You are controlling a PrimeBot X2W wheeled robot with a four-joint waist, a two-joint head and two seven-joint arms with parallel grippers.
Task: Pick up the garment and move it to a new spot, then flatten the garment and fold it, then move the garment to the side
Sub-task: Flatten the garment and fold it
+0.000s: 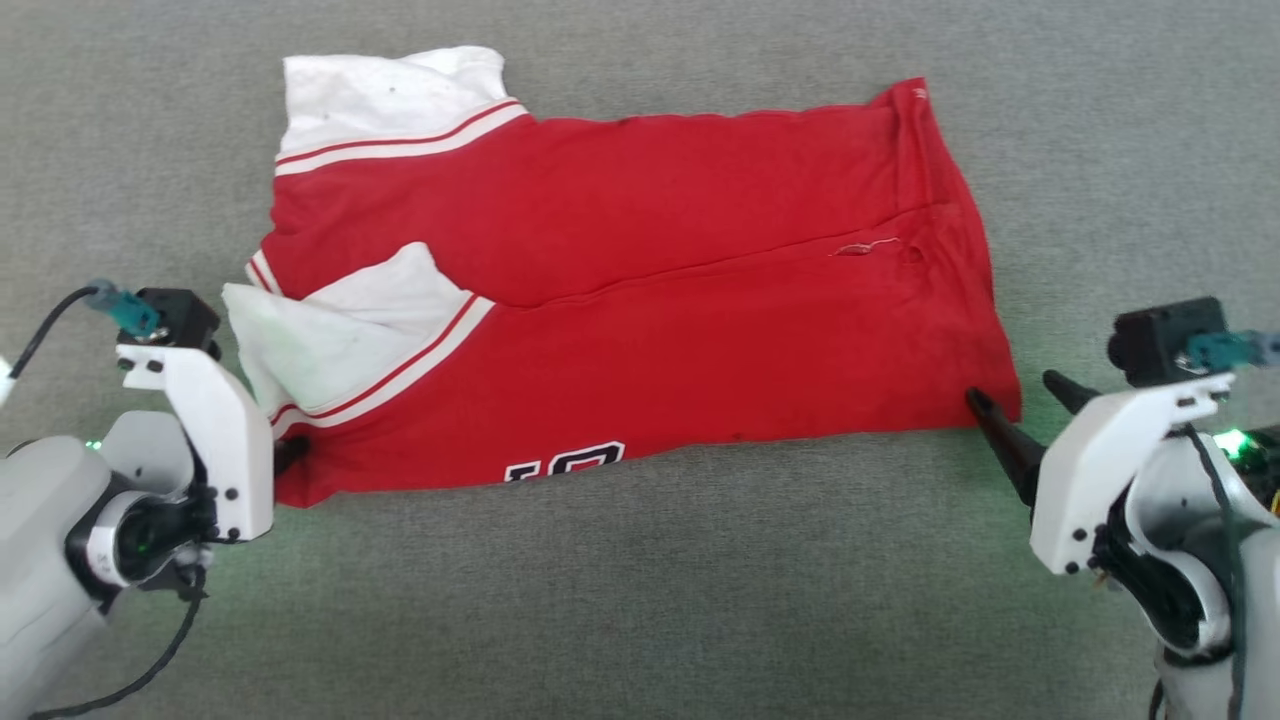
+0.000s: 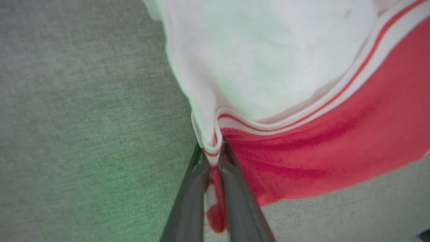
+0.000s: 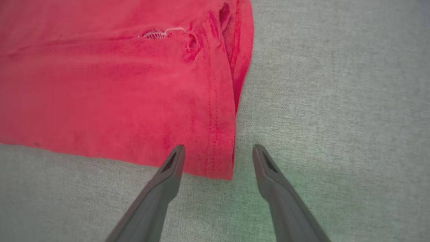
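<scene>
The red jersey garment (image 1: 640, 320) lies folded lengthwise on the grey surface, white sleeves with striped trim at its left end, part of the black number showing at its near edge. My left gripper (image 1: 285, 455) sits at the garment's near left corner, shut on the striped trim and red cloth (image 2: 215, 158). My right gripper (image 1: 1020, 395) stands open at the near right corner. The garment's hem corner (image 3: 221, 168) lies between its two fingers (image 3: 174, 161), just under the tips.
Grey fabric-like surface (image 1: 640, 600) spreads all around the garment. A small tear with loose thread (image 3: 158, 33) marks the red cloth near the right hem.
</scene>
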